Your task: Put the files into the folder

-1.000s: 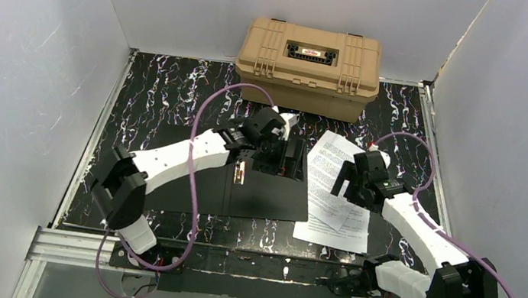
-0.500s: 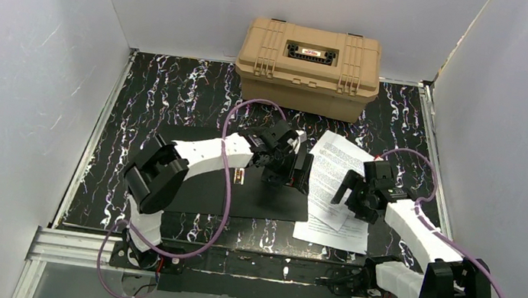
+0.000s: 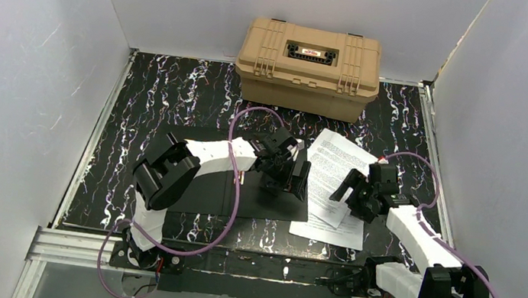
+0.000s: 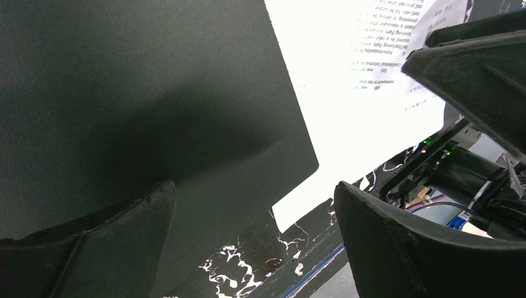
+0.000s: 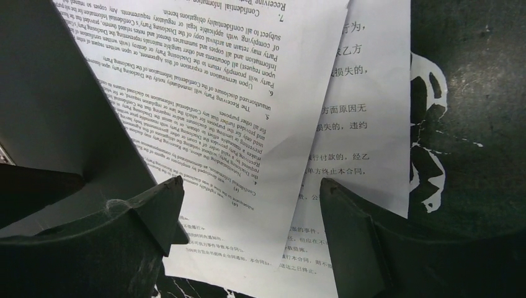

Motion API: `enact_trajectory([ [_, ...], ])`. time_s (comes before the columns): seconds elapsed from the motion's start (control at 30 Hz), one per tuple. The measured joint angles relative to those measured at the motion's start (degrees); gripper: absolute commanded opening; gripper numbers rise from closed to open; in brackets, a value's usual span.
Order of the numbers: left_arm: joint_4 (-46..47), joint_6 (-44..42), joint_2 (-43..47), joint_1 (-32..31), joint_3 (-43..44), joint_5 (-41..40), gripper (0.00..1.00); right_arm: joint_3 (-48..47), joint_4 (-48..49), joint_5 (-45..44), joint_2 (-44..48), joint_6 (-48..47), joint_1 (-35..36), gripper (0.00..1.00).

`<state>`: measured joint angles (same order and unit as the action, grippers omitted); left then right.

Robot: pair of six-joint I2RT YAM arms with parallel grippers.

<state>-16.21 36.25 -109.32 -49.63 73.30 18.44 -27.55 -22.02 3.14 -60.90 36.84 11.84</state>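
The folder [image 3: 201, 196] lies open and flat at the table's centre, black inside up. Its right edge meets the files [image 3: 336, 162], a few white printed sheets fanned loosely on the black marbled table. My left gripper [image 3: 287, 175] hovers open over the folder's right edge. In the left wrist view the left gripper [image 4: 253, 186] has nothing between its fingers, with the folder [image 4: 155, 93] and files [image 4: 353, 93] below. My right gripper [image 3: 355, 193] hangs open low over the sheets. In the right wrist view the right gripper [image 5: 249, 180] straddles the overlapping files [image 5: 248, 112], touching them.
A tan plastic hard case [image 3: 308, 66] stands shut at the back centre. White walls close in the left, right and back. An aluminium rail [image 3: 78, 246] runs along the near edge by the arm bases.
The left arm has folded its elbow inward and its gripper has come down over the folder's right edge. The right gripper has drawn back and lower over the sheets, jaws slightly narrower.
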Motion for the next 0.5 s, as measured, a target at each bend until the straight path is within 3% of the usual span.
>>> enact_trajectory([
  [0.5,3.17,0.9,-0.02,0.04,-2.08,0.92,0.94,4.11,5.18,3.43,3.48,3.69,-0.7,0.7],
])
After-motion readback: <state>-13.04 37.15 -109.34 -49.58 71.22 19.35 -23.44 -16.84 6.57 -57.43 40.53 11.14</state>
